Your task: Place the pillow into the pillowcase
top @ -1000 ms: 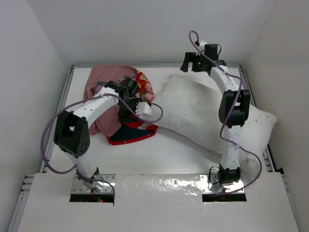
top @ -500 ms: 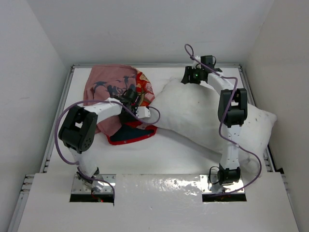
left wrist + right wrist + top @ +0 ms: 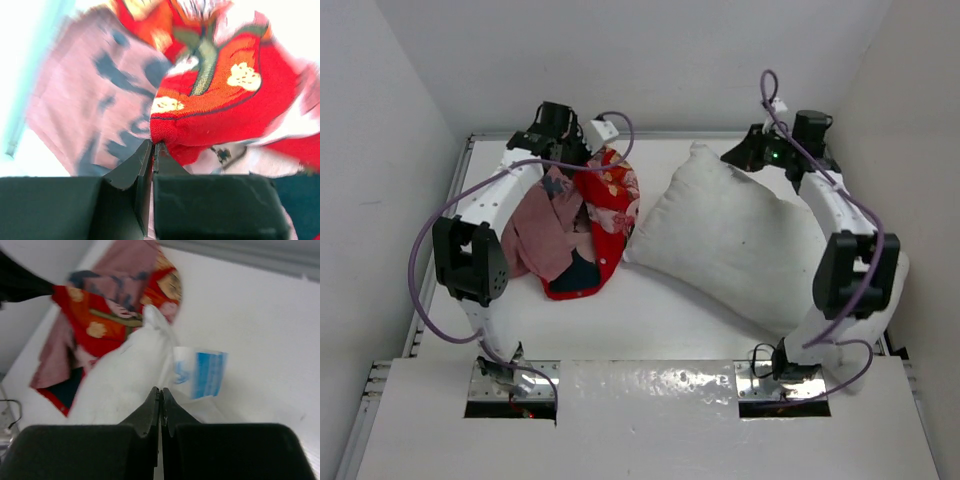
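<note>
The red patterned pillowcase [image 3: 605, 215] hangs at the back left, its faded pink inside [image 3: 545, 235] showing. My left gripper [image 3: 578, 155] holds it up there. In the left wrist view the jaws [image 3: 154, 146] are shut, with the red hem of the pillowcase [image 3: 220, 105] pinched at their tips. The plump white pillow [image 3: 730, 240] lies right of it, its far edge raised. My right gripper [image 3: 732, 158] sits at that edge. In the right wrist view its jaws [image 3: 160, 390] are shut on white pillow [image 3: 120, 385] cloth.
A blue-and-white label [image 3: 200, 372] is sewn on the pillow beside my right fingertips. White walls enclose the table [image 3: 670, 310], with a metal rail [image 3: 445, 230] on the left. Purple cables [image 3: 420, 260] loop off both arms.
Both grippers have closed. The left arm rose toward the back wall, lifting the pillowcase so it hangs. The right gripper moved right, pulling the pillow's far edge up.
</note>
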`<state>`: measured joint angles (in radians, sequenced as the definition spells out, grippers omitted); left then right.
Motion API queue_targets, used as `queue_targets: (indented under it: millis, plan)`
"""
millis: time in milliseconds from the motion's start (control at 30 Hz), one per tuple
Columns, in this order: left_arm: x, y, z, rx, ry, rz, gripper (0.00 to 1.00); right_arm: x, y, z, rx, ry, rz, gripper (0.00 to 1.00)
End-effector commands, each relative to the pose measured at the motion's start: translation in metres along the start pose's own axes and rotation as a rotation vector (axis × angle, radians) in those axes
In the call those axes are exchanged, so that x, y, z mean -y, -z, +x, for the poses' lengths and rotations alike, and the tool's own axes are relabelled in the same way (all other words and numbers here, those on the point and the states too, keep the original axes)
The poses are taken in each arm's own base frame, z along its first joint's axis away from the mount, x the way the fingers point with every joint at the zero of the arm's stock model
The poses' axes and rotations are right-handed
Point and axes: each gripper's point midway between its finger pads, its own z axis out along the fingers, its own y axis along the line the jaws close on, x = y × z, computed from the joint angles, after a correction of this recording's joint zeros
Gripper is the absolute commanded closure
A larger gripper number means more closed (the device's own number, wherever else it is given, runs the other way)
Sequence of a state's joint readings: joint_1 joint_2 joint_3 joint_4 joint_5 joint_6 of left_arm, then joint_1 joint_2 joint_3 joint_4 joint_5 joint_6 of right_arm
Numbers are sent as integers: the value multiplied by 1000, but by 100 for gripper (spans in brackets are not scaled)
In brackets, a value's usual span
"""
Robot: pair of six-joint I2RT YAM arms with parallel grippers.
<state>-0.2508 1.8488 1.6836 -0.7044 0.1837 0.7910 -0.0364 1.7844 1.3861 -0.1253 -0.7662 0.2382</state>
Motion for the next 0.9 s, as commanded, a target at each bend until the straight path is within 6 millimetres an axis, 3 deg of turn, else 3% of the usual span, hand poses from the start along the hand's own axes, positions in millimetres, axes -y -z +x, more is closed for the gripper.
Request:
queue_targets:
  millis: [0,33,100,133,167,200,233,267,367,400,433,467,500,533,567,600,633,667,733,800,867]
  plan:
    - [-7,30,-47,125,30,-14,100,-82,38,-38,126,180,-294,100]
    - [-8,27,-51,131,41,-6,100,-98,40,-31,102,166,-348,100]
    - [-11,31,-69,184,55,0,100,-110,42,-11,62,172,-340,100]
    - [-12,31,-76,204,52,-3,100,-133,31,6,16,206,-369,100]
    - [-9,25,-81,210,43,7,100,-132,25,28,-41,244,-325,100]
    - [-11,25,-89,224,33,2,100,-148,24,37,-67,284,-341,100]
    - [-11,24,-93,232,23,3,100,-176,15,54,-113,310,-404,100]
    - [-9,20,-96,232,16,9,100,-188,13,62,-135,308,-434,100]
    - [-15,15,-102,252,16,-19,100,-189,0,74,-180,253,-400,96]
    - [-18,12,-102,251,15,-36,100,-164,-7,67,-168,253,-251,85]
    - [-19,11,-101,246,17,-42,100,-142,-10,59,-159,246,-161,65]
    - [-20,7,-100,239,19,-44,100,-131,-10,34,-120,256,-87,39]
    - [-20,5,-96,228,23,-47,100,-115,-10,15,-86,243,-21,28]
    - [-21,4,-95,224,25,-52,100,-73,-13,5,-80,176,73,15]
    - [-21,2,-92,216,30,-56,100,-65,-12,-34,-13,121,100,7]
    - [-24,2,-94,221,35,-69,100,-46,-14,-46,-9,73,137,1]
    - [-25,2,-95,223,39,-76,100,4,-30,-32,-66,5,259,1]
    - [-28,3,-94,220,45,-91,100,14,-28,-49,-86,35,322,1]
    - [-33,4,-97,229,53,-114,100,49,-47,-28,-176,31,415,1]
    - [-38,6,-97,223,57,-137,100,61,-60,-8,-221,-12,414,1]
    - [-42,6,-94,208,60,-160,100,59,-75,21,-295,-66,360,1]
